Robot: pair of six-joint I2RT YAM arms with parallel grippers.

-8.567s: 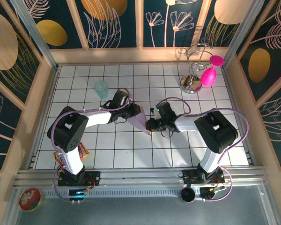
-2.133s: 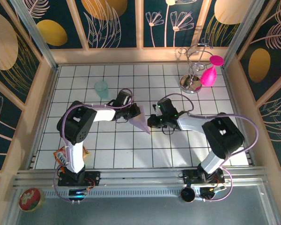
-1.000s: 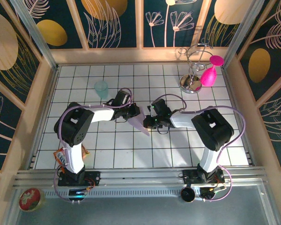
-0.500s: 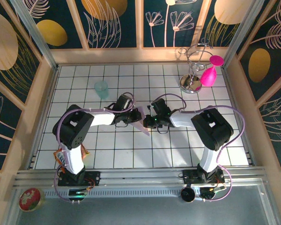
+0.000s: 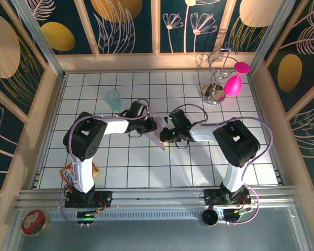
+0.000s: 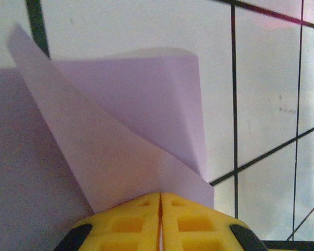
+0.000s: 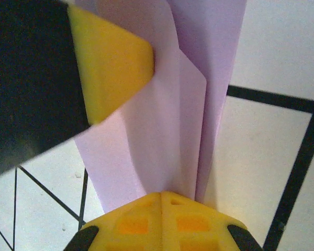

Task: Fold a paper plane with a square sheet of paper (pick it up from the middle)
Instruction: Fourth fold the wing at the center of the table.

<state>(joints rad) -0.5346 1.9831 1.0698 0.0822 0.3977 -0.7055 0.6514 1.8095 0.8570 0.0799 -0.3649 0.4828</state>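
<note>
One paper plane (image 5: 158, 141), partly folded, is at the centre of the tabletop (image 5: 146, 172). Two claws grasp it: the left gripper (image 5: 149, 127) and the right gripper (image 5: 165, 135) are each clenched on the paper and cover its sides at the middle. One teal cup (image 5: 113, 99) stands toward the far-left corner, and one pink bulb (image 5: 233, 83) stands near the far-right corner. Compared with the earliest frame, the paper shows narrower.

text: none readable | orange packet (image 5: 68, 173) print: too small to read
</note>
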